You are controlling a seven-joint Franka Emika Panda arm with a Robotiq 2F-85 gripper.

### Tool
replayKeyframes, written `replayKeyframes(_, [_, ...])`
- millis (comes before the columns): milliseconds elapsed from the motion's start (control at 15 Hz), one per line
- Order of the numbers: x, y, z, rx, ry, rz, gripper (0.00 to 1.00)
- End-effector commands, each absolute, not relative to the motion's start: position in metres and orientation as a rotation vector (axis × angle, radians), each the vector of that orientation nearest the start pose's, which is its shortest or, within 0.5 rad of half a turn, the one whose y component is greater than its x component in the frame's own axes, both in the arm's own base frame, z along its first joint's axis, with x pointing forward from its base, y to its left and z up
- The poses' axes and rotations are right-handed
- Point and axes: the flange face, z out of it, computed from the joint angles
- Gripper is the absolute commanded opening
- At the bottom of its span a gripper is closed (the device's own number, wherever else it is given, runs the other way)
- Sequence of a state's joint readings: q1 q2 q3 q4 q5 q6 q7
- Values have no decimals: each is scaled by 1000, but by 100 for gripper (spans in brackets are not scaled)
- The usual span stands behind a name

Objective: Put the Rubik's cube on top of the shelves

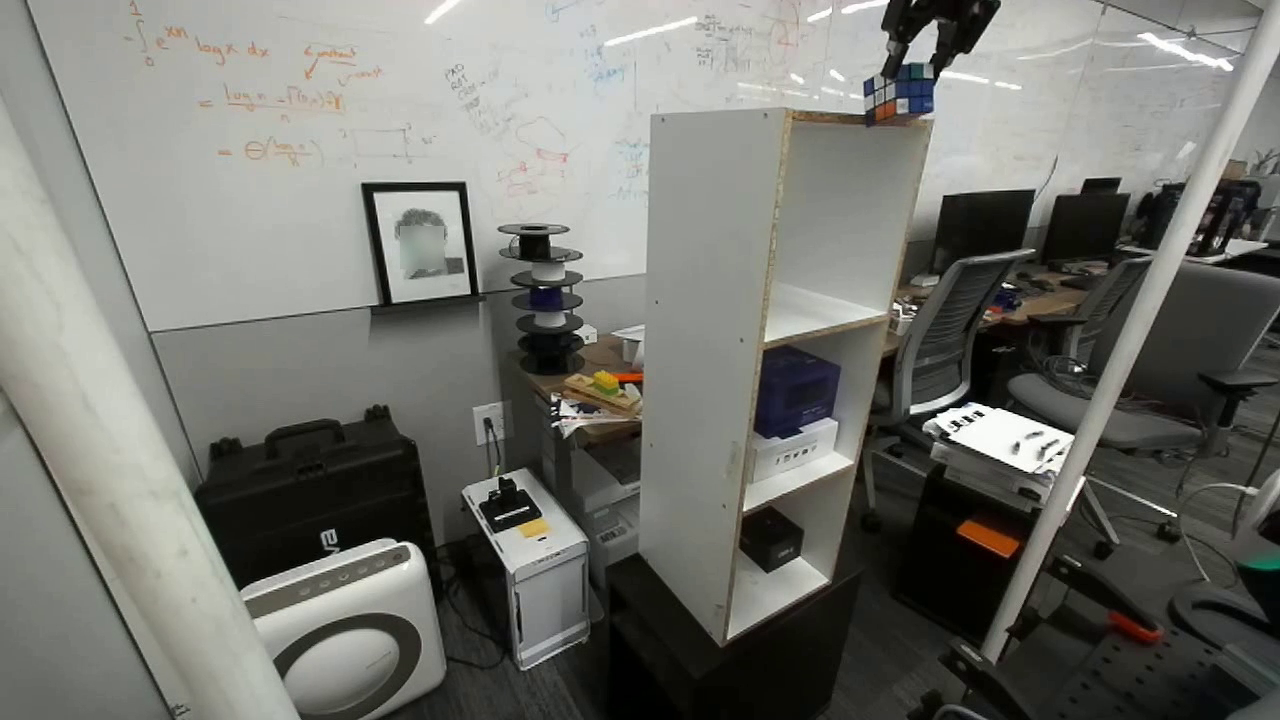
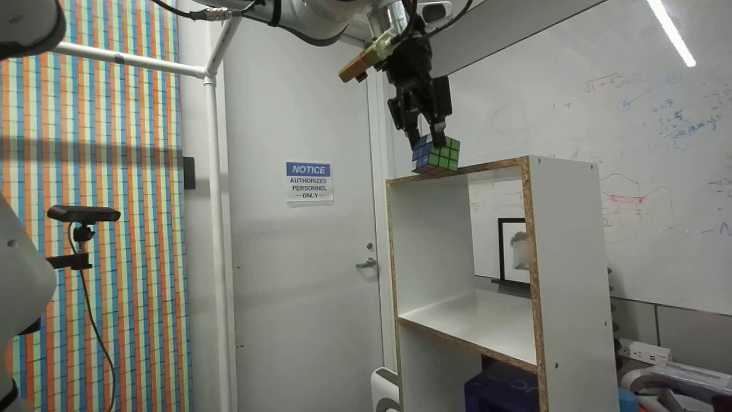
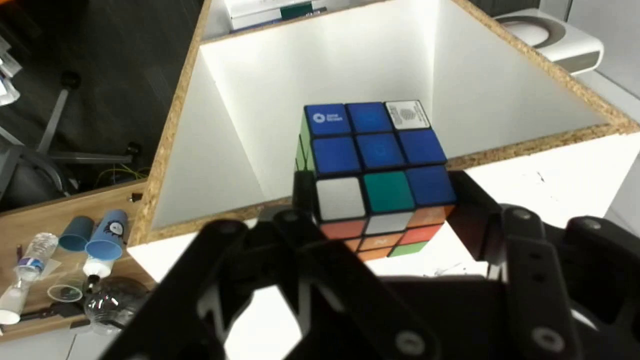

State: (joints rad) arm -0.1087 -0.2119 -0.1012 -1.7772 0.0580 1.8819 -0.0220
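A black gripper (image 2: 426, 143) clasps a Rubik's cube (image 2: 436, 158) by opposite sides at the front upper edge of the white shelves (image 2: 572, 274), toward their eleven o'clock in an exterior view; whether the cube touches them is impossible to tell.

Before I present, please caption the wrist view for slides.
Robotiq gripper holding a Rubik's cube at the top front edge of white shelves.

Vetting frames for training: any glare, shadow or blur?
In an exterior view, light streaks glare on the whiteboard; in an exterior view, a shadow band crosses the striped backdrop; in the wrist view, the top of the shelves looks washed out, the gripper dark, partly blurred.
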Motion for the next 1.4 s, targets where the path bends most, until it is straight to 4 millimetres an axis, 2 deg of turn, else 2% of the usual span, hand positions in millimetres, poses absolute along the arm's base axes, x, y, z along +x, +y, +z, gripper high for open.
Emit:
replayKeyframes(0, [535,-107,702,-3014,314,-566,40])
replayKeyframes(267, [556,-121,727,-2997,352,-635,40])
replayKeyframes(400, [573,-121,726,-2979,343,-668,40])
replayKeyframes(667, [599,-119,703,-2895,305,-633,40])
replayKeyframes(733, [603,-116,699,-2880,297,-614,90])
replayKeyframes(800, [605,-115,696,-2870,295,-600,91])
replayKeyframes(933, [605,-112,699,-2866,283,-595,100])
replayKeyframes(1000, [601,-110,704,-2866,275,-600,100])
replayKeyframes(1333, [560,-105,738,-2878,221,-577,100])
